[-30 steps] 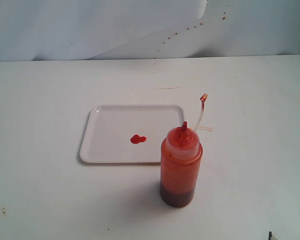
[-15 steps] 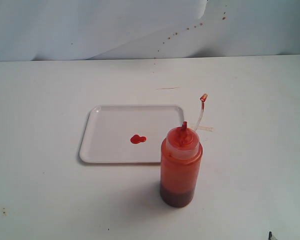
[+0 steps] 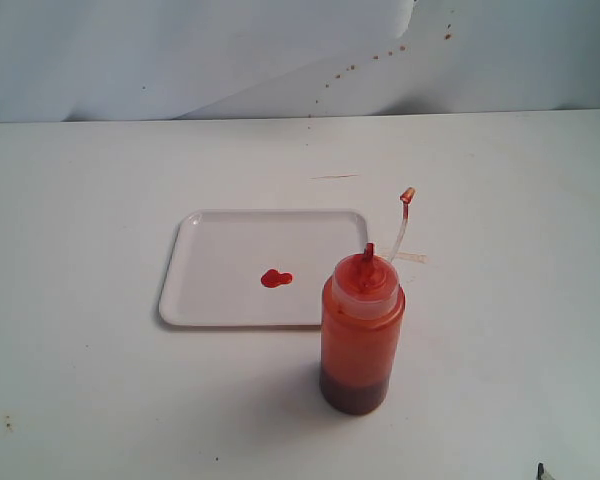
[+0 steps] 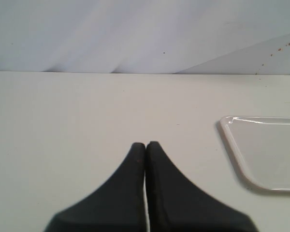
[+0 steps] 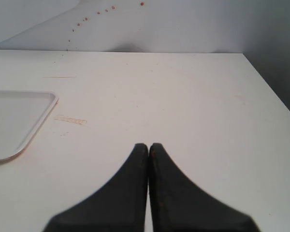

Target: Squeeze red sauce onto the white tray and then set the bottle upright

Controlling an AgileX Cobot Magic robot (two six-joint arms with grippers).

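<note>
The orange-red squeeze bottle (image 3: 362, 335) stands upright on the table just in front of the white tray's (image 3: 220, 300) near right corner, its cap (image 3: 407, 195) dangling on a clear tether behind it. A small glossy blob of red sauce (image 3: 275, 278) lies on the tray. My left gripper (image 4: 146, 145) is shut and empty over bare table, with the tray's corner (image 4: 234, 147) off to one side. My right gripper (image 5: 148, 146) is shut and empty too, the tray's edge (image 5: 36, 128) showing beside it. Neither gripper touches the bottle.
The white table (image 3: 500, 200) meets a pale backdrop (image 3: 230, 60) marked with small reddish specks. A faint smear (image 5: 71, 120) lies on the table near the tray. In the right wrist view the table's side edge (image 5: 268, 87) drops off.
</note>
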